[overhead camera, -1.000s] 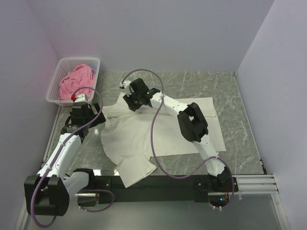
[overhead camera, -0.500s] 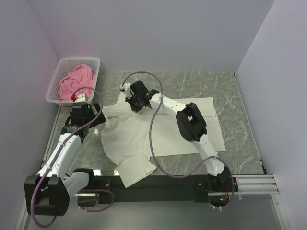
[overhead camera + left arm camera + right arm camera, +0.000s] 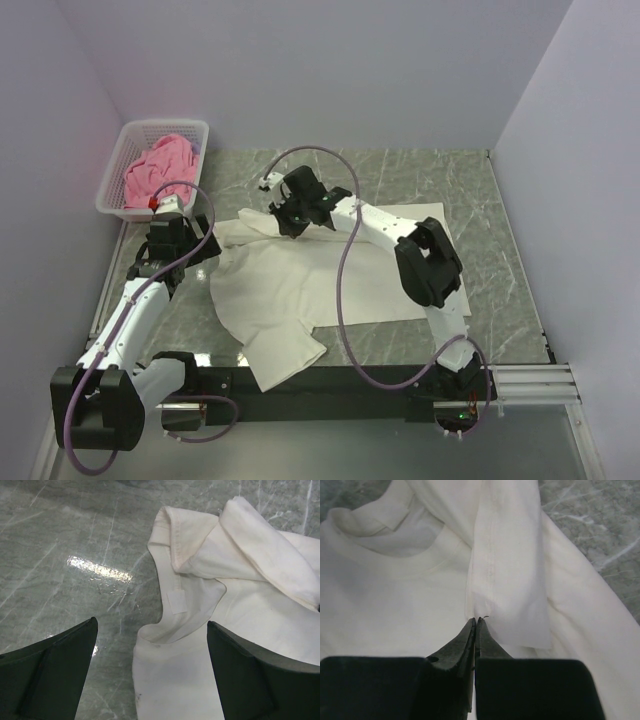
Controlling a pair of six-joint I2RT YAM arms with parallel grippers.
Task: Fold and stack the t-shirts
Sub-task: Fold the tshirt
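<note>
A cream-white t-shirt (image 3: 290, 290) lies spread and rumpled on the marble table, its near sleeve reaching toward the near edge. My right gripper (image 3: 291, 224) reaches over the shirt's far left part and is shut on the hem corner of a sleeve (image 3: 507, 575), which lies folded across the chest beside the collar (image 3: 375, 522). In the right wrist view the jaws (image 3: 476, 621) meet tip to tip on that cloth. My left gripper (image 3: 152, 680) hovers open above the shirt's left edge near the neckline (image 3: 175, 600), holding nothing. A pink t-shirt (image 3: 158, 170) sits crumpled in the basket.
The white lattice basket (image 3: 165, 125) stands at the far left corner against the wall. Grey marble table (image 3: 500, 220) shows to the right of and behind the shirt. Purple walls close in on three sides. Cables loop above both arms.
My right gripper closed on the sleeve corner and shifted a little to the right, drawing the sleeve over the shirt. The left arm stayed still.
</note>
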